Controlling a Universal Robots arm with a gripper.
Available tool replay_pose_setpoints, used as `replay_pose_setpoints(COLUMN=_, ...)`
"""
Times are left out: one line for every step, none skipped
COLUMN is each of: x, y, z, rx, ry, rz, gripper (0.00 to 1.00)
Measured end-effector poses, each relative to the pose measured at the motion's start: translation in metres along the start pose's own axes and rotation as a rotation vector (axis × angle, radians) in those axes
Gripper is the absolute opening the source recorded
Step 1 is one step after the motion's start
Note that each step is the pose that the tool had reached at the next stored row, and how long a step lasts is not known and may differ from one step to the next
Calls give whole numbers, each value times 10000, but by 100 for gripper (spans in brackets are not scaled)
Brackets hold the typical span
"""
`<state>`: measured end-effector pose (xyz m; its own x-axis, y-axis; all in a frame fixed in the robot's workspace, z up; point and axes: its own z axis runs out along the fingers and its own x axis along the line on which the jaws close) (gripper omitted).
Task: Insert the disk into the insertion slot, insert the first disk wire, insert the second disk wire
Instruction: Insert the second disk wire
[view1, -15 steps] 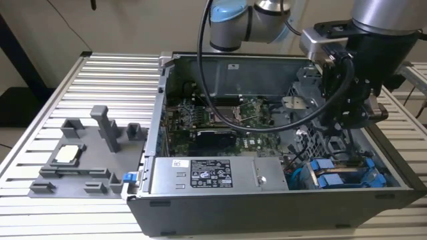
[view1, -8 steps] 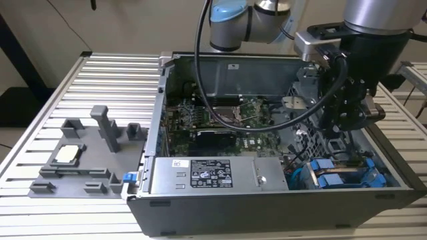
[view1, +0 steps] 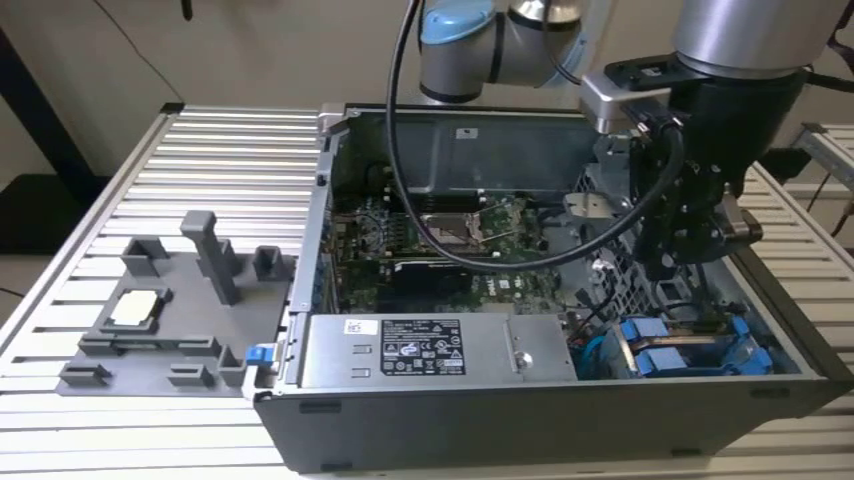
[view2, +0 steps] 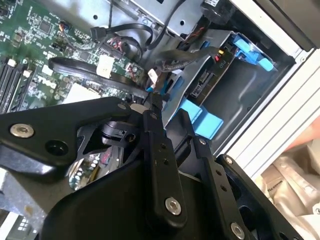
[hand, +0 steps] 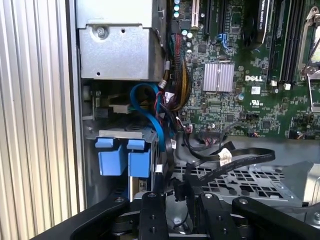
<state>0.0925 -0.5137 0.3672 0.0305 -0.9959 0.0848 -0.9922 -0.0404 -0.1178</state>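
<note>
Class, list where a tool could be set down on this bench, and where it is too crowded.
Free: bare table slats between the grey fixture tray and the far edge, beside the computer case. Crowded: inside the case, cables crossing toward the insertion slot.

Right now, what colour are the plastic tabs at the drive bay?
Bright blue; the tabs show best in the first wrist view.

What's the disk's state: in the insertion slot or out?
In. The disk sits inside the insertion slot; its blue carrier tabs stand at the bay's mouth.
</note>
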Motion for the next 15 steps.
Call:
replay_pose_setpoints(x=-1, y=3, z=1, rx=10, ry=5, rz=-2, gripper=33)
replay_pose_setpoints(x=-1, y=5, z=2, rx=24, ry=8, rz=-6, gripper=33)
replay_pose_setpoints(x=-1, y=7, z=4, rx=40, ry=8, rz=-17, gripper=33)
replay_pose_setpoints(x=-2, y=12, z=6, rx=64, ry=7, rz=-29, gripper=33)
replay_pose_setpoints(x=-2, y=20, z=6, rx=84, ry=8, rz=-37, gripper=33)
replay_pose_setpoints(x=-2, y=30, z=4, rx=103, ry=10, rz=-43, gripper=33)
replay_pose_setpoints(x=-3, y=41, z=4, rx=124, ry=9, rz=-45, gripper=33)
replay_pose_setpoints(x=-3, y=49, z=4, rx=147, ry=8, rz=-48, gripper=33)
replay_pose_setpoints(x=-2, y=52, z=4, rx=162, ry=7, rz=-60, gripper=33)
replay_pose_setpoints(x=-2, y=54, z=5, rx=177, ry=6, rz=-83, gripper=33)
replay_pose_setpoints(x=-3, y=57, z=6, rx=195, ry=4, rz=-103, gripper=33)
replay_pose_setpoints(x=-4, y=61, z=8, rx=216, ry=2, rz=-124, gripper=33)
replay_pose_setpoints(x=-5, y=62, z=9, rx=238, ry=0, rz=-149, gripper=33)
replay_pose_setpoints(x=-5, y=62, z=10, rx=253, ry=-3, rz=-182, gripper=33)
replay_pose_setpoints(x=-5, y=62, z=10, rx=262, ry=-5, rz=-216, gripper=33)
